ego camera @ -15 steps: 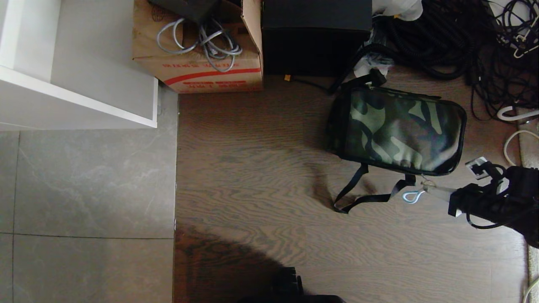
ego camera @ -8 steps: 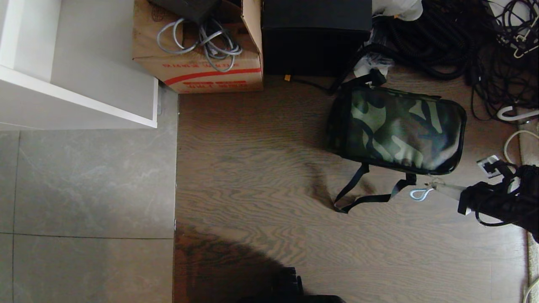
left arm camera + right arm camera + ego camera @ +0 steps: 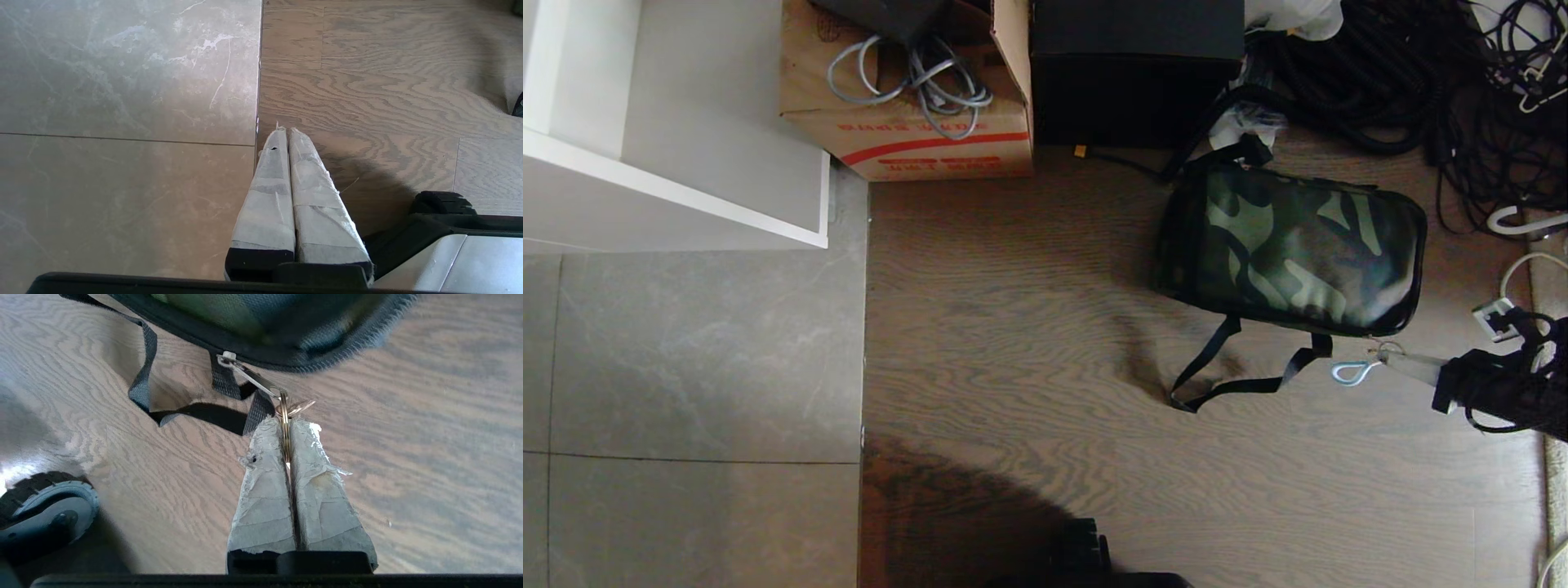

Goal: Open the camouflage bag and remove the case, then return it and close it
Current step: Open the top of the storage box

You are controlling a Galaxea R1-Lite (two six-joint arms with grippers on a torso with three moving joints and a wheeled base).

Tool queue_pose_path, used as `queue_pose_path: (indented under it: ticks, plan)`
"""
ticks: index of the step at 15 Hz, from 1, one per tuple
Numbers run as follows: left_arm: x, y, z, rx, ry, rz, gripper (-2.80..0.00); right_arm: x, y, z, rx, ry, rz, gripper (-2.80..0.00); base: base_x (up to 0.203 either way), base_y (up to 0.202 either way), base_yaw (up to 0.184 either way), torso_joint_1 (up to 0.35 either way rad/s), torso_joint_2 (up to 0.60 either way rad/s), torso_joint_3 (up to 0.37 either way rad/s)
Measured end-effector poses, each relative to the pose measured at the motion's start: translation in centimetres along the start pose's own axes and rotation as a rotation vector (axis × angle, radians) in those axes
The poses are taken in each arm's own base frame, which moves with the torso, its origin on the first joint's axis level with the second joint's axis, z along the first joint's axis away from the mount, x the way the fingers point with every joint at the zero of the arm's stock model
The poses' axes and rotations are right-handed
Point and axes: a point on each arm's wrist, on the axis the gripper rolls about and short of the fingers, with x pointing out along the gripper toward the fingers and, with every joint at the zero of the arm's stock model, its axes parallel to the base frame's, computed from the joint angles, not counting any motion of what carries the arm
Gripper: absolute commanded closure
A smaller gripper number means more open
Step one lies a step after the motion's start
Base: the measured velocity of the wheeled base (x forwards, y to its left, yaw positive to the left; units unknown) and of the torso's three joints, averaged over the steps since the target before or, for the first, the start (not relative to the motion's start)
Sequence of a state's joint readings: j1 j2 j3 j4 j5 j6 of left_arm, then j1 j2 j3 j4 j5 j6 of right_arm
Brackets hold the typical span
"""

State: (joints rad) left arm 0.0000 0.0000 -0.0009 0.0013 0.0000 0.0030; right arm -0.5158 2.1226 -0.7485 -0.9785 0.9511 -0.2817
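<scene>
Here, notes from the floor, taken as I see it.
Bag: the camouflage bag (image 3: 1290,249) lies flat on the wooden floor (image 3: 1029,343), zipped along its black edge, just in front of the tall black box (image 3: 1135,73) and beside the pile of black cables (image 3: 1413,82).
Straps: its black strap (image 3: 1225,367) trails loose on the boards on the near side.
Case: not visible; I cannot tell where it is.
Right claw: my right gripper (image 3: 286,430) sits just off the bag's near right corner, taped fingers (image 3: 265,486) pressed together and pinching the key ring (image 3: 284,416) that hangs from the zipper pull (image 3: 245,375); pull and ring run in a straight line from the bag's edge.
Clip: a small silver clip (image 3: 1349,372) hangs from the key ring near that corner.
Left claw: my left gripper (image 3: 284,132) hangs over the seam between grey tile (image 3: 122,102) and wood, fingers pressed together, empty.
Surroundings: a cardboard box (image 3: 907,90) with grey cable stands left of the black box.
</scene>
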Motion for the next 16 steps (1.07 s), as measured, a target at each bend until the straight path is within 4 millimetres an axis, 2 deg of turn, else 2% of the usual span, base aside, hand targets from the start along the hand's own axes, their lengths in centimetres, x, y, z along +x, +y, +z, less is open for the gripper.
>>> queue_pose_path:
  ticks: [8,16]
  plan:
    - [0.0,0.0,0.0,0.0,0.001,0.0,0.0,-1.7,-2.3,-0.1,0.029,-0.025,0.018,0.0,0.0,0.0,0.0,0.0,0.0,0.0]
    - [0.0,0.0,0.0,0.0,0.001,0.0,0.0,-2.2,-4.0,-0.3,0.028,-0.033,-0.007,0.0,0.0,0.0,0.0,0.0,0.0,0.0]
